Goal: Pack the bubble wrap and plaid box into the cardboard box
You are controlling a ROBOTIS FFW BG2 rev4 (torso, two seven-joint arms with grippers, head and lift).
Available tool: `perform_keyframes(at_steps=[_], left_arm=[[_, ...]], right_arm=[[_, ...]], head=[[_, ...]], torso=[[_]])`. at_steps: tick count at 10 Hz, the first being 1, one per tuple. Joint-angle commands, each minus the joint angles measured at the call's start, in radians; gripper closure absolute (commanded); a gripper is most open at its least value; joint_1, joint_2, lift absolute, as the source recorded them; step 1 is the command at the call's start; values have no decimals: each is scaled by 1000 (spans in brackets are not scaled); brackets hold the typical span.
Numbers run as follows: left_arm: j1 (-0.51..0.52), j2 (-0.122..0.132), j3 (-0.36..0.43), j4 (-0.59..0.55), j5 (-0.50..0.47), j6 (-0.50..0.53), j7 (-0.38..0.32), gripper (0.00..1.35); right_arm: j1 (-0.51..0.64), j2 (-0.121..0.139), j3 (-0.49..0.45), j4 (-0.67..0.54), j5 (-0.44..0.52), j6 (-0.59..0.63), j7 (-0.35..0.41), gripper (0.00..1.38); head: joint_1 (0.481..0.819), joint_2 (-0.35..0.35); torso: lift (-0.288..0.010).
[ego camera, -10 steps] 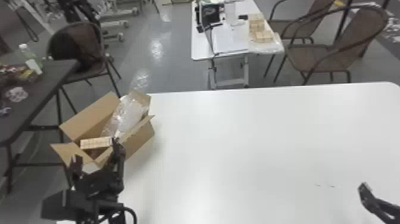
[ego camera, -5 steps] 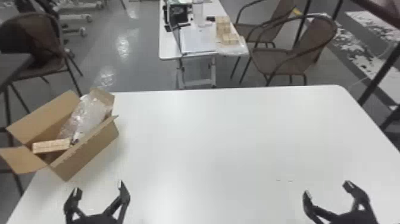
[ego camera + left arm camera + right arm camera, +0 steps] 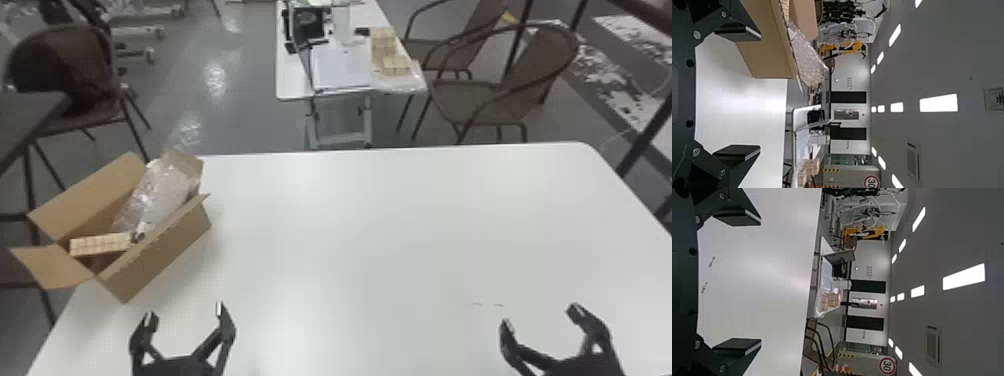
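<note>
Left pincer (image 3: 184, 311) and right pincer (image 3: 541, 316): wide open, empty, lower frame.
Bubble wrap (image 3: 161, 192) and plaid box (image 3: 100, 243) sit in cardboard box (image 3: 162, 257), frame left.

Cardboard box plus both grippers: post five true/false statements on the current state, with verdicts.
1. The bubble wrap is in the cardboard box. True.
2. The plaid box lies on the table, outside the cardboard box. False: it is in the cardboard box, near the bubble wrap.
3. The cardboard box's flaps are folded shut. False: they are open.
4. The left gripper is open and empty. True.
5. The right gripper is clamped on the bubble wrap. False: it is open and empty.
</note>
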Motion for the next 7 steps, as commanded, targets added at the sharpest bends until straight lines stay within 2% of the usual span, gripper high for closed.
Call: perform_keyframes(at_steps=[1, 7], left_arm=[[-1, 1, -2, 2, 1, 2, 0, 280], [-1, 2, -5, 3, 9, 10, 0, 282]], right_arm=[[0, 2, 1, -2, 1, 0, -5, 205], [7, 2, 1, 0, -4, 0, -16, 205]], head=[[695, 82], [695, 77]], torso=[[-89], [-89]])
